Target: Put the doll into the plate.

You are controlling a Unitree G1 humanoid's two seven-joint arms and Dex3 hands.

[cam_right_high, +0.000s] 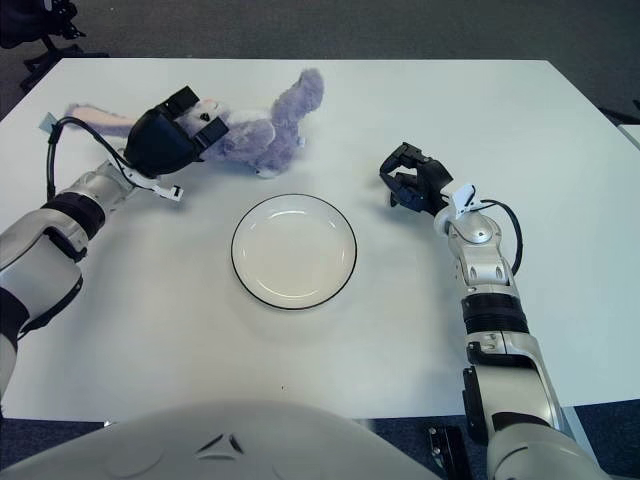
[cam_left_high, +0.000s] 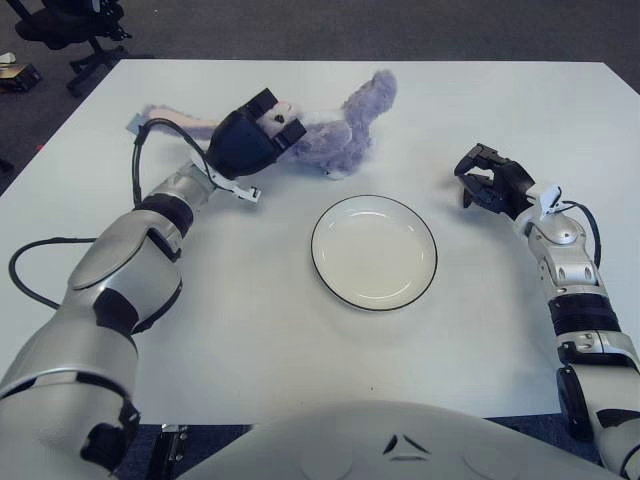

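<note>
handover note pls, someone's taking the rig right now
Left hand: at the doll on the table's far side, fingers over its head; firm grasp not confirmed.
Right hand: idle right of the plate, fingers curled, holding nothing.
Plate: centre of the table, nothing in it.
Done: reach to the doll.
Left: secure the grasp, lift, carry it to the plate, release.

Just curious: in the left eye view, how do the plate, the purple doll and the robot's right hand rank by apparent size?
1. Doll, counting its ears, and plate: too close to rank.
2. Right hand, clearly smallest.
The left hand covers part of the doll.
</note>
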